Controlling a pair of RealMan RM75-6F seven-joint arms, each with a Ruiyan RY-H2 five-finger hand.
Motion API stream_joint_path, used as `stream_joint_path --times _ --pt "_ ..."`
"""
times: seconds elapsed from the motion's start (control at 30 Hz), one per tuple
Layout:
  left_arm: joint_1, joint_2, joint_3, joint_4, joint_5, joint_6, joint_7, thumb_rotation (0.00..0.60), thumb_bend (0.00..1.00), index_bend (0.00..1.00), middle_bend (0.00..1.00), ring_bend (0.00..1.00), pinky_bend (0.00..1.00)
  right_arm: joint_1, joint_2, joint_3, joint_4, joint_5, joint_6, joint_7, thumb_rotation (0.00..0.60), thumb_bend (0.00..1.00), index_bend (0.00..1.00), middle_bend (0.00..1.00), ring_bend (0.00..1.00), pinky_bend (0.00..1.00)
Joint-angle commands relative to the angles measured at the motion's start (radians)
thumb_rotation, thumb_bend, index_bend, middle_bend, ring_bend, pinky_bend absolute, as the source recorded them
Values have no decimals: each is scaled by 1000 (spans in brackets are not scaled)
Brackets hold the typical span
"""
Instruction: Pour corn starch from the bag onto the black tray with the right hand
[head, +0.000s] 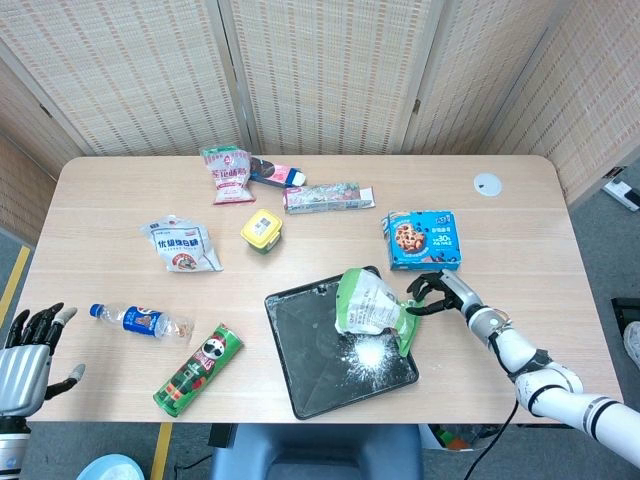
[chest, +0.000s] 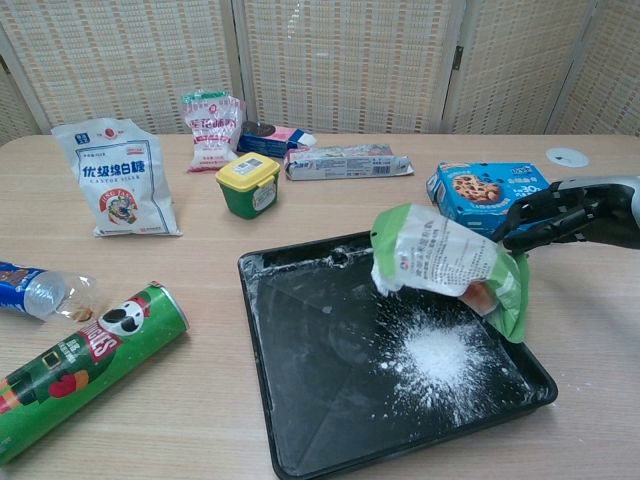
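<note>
Chest view is showing the right hand (chest: 562, 217) hovering with fingers spread, gripping nothing. Just to its left, the corn starch bag (chest: 446, 265) is lying tilted over the black tray (chest: 300, 400), above a white powder pile (chest: 436, 352).

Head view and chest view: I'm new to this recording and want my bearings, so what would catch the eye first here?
Most striking is the green and white plastic corn starch bag, lying tilted over the right side of the black rectangular tray. Beneath it a splash of white powder stands out against the tray's floor. Just right of the bag, the right hand hovers with curled dark fingers, apart from the bag.
</note>
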Motion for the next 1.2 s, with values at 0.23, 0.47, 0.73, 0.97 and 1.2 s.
stream_joint_path --times 0.23,0.47,0.73,0.97,1.2 --pt "-2 -2 1 -5 2 -1 8 600 291 171 124 133 0 13 -36 -66 82 -78 73 59 600 184 574 406 443 172" --pt "-6 -2 3 -10 4 -5 15 600 291 171 124 133 0 30 -55 -122 127 -123 133 74 600 185 574 406 430 170" --pt "-5 1 4 -17 4 -2 19 600 291 171 124 133 0 52 -72 -186 158 -174 227 -5 600 185 575 406 428 163" --pt "-6 2 4 -20 5 -2 21 600 291 171 124 133 0 59 -98 -218 176 -161 297 -159 600 185 574 407 426 163" --pt "-6 3 4 -22 4 -1 22 600 291 171 124 133 0 63 -145 -231 199 -119 347 -339 600 188 594 436 439 163"
